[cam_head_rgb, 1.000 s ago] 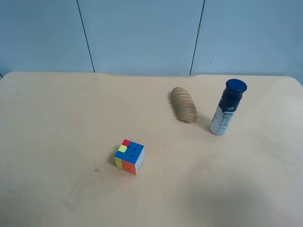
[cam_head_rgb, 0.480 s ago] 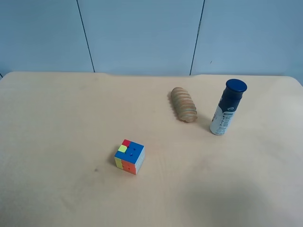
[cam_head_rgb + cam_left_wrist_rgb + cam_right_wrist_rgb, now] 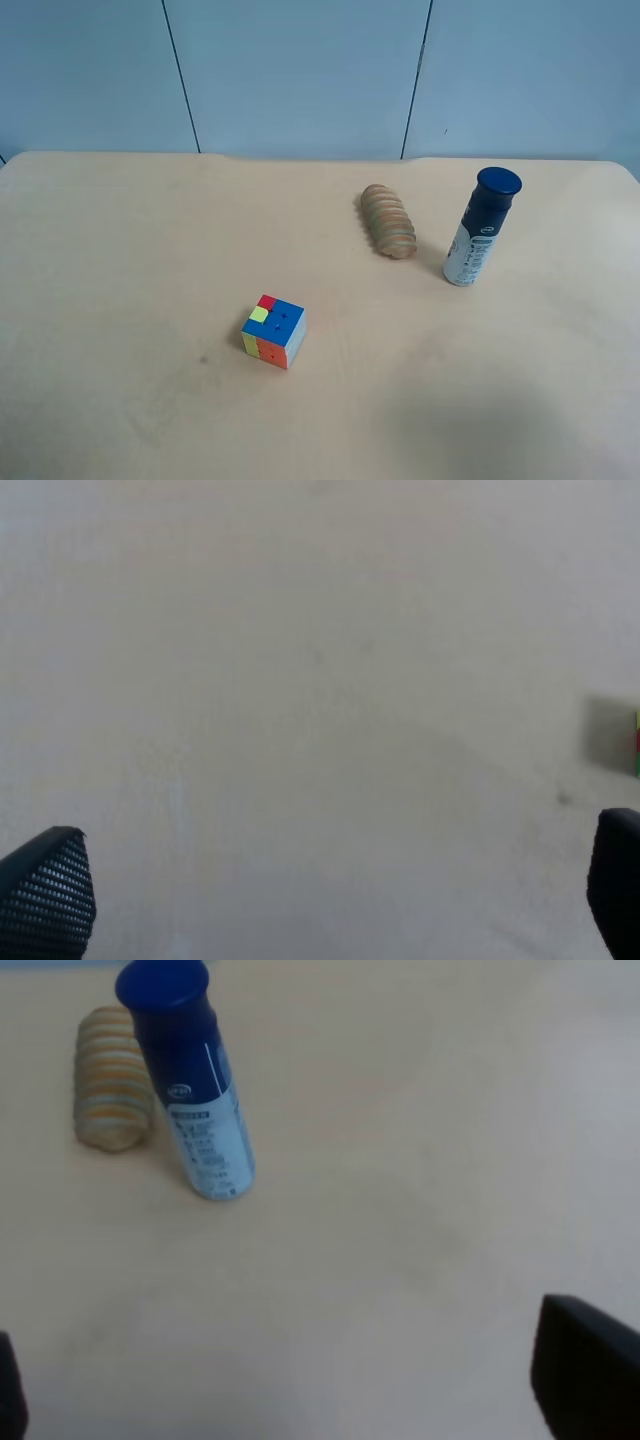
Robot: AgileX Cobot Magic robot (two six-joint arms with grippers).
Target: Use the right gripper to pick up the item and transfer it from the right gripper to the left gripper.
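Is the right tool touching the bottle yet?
Apart. The right wrist view shows bare table between the open tool and the bottle.

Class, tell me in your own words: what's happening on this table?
Nothing is held yet. The bottle stands upright on the table next to the ribbed wooden piece, with the puzzle cube apart from both. The right gripper is open, facing the bottle without touching it. The left gripper is open over the table.

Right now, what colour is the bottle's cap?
The bottle has a dark navy blue cap, shown best in the exterior high view.
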